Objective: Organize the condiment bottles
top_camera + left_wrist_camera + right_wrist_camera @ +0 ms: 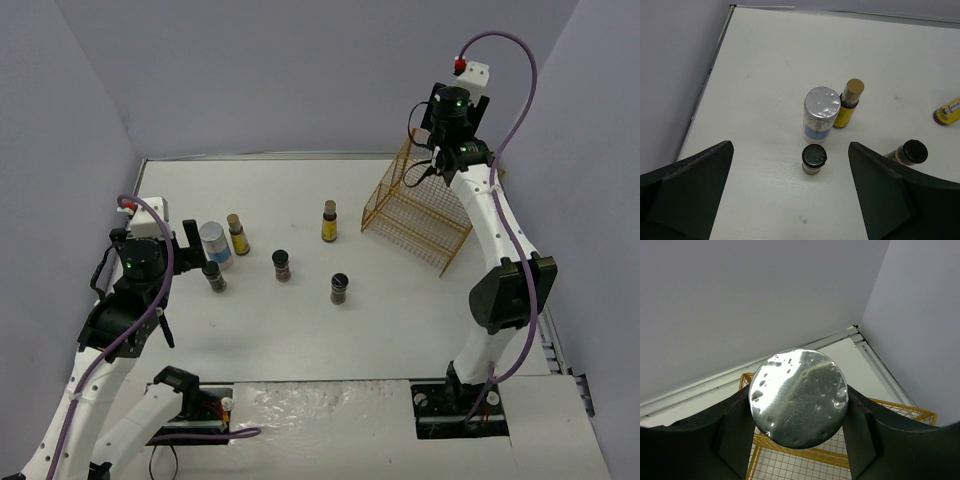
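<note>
Left wrist view: left end effector [791, 149] spread wide, empty, short dark black-capped jar [813, 158] just ahead | right wrist view: pale silver-lidded jar [799, 396] clamped by right end effector [799, 402] above gold wire rack [790, 460] | judged step: racking; next: jar to be lowered upright

Tabletop [400, 330] white, wire rack [415, 215] gold grid, wide jar [821, 116] pale, blue label, silver lid, second wide jar [799, 397] silver lid too, slim bottles [849, 102] yellow-labelled, brown-capped, short jars [813, 159] dark, black-capped.
</note>
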